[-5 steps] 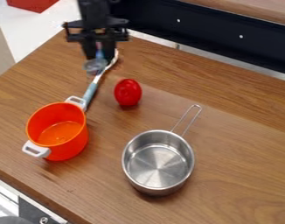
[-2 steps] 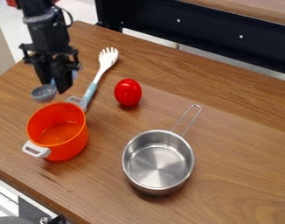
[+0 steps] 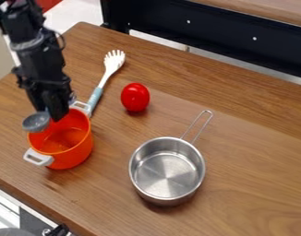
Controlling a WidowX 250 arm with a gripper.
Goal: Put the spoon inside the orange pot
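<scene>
Currently, a spoon (image 3: 36, 121) is hanging at the upper left rim of the orange pot (image 3: 75, 156), its round grey bowl jutting out past the pot's edge while a black gripper (image 3: 55, 113) is pinching it by the handle, the fingers pressed together on it and largely hiding it. The utensil is likely proving light and stiff, posing little risk of breaking or bending, but its slim, smooth handle is probably offering a narrow bite — one that could be letting the heavier bowl end swivel or slip. The hold is seemingly sitting close to the neck, a sensible place for keeping the bowl from drooping, though the exact contact is staying out of sight behind the fingers. For the drop, the bowl is needing to clear the rim and point inward. Beside the pot, a white-headed serving utensil (image 3: 114, 60) is lying with its blue handle near the pot's white side grip (image 3: 80, 107); a red, tomato-like item (image 3: 135, 97) and a steel saucepan (image 3: 167, 177) are resting farther right on the wooden tabletop (image 3: 251, 152).
</scene>
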